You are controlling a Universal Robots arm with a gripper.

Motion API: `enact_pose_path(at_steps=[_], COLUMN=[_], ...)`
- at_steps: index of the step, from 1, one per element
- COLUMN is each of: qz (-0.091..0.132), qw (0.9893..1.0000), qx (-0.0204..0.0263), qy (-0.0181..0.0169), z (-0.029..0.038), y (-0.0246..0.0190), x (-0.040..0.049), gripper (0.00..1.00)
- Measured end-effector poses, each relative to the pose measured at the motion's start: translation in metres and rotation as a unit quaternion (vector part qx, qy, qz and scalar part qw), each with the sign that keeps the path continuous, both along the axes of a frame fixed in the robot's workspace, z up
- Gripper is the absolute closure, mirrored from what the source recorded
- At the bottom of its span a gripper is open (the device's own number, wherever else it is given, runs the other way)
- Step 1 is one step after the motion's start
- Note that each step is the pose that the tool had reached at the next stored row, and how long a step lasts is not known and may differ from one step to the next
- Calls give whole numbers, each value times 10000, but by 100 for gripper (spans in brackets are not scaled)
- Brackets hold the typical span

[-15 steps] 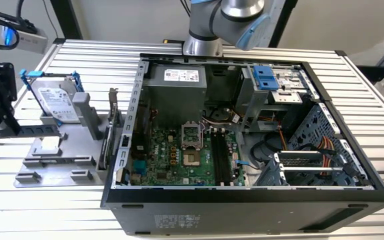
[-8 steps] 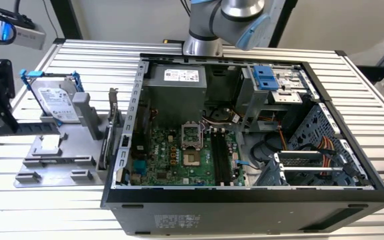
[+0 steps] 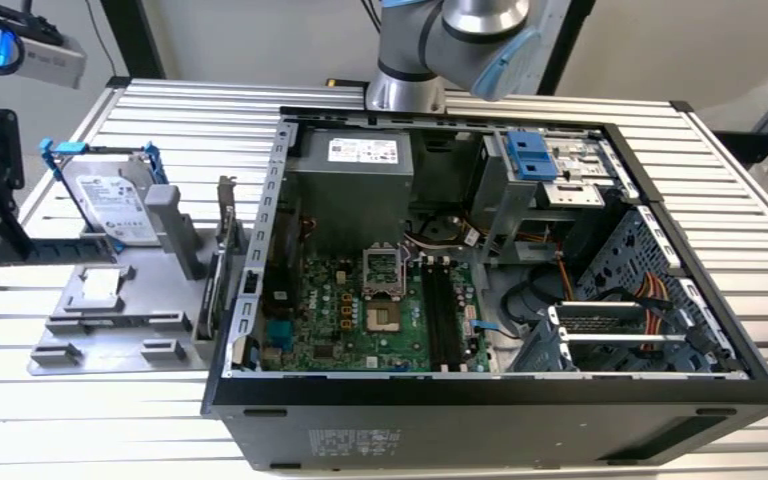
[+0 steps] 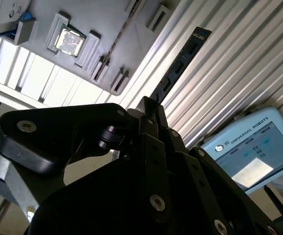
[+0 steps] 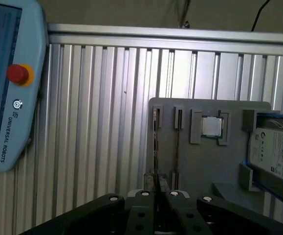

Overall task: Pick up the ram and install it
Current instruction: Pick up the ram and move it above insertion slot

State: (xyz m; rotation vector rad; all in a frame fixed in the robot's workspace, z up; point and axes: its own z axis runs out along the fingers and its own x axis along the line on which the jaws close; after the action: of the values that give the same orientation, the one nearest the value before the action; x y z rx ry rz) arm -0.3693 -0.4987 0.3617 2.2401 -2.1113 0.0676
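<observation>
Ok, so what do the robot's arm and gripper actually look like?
The arm is silver-grey metal tubing with rounded joints and a light blue cap. In the first wrist view the gripper is matte black, built from flat linked bars pinned with silver round-headed screws.

The tray (image 3: pixel 91 340) lies at the exterior view's left of the case (image 3: pixel 491 430).
</observation>
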Motion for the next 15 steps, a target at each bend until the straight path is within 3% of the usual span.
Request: enact_pose_path(at_steps=[15], qz=[0], qw=[10000], qx=[0], qy=[0], z=[133], y=[0], x=[0], gripper=[100])
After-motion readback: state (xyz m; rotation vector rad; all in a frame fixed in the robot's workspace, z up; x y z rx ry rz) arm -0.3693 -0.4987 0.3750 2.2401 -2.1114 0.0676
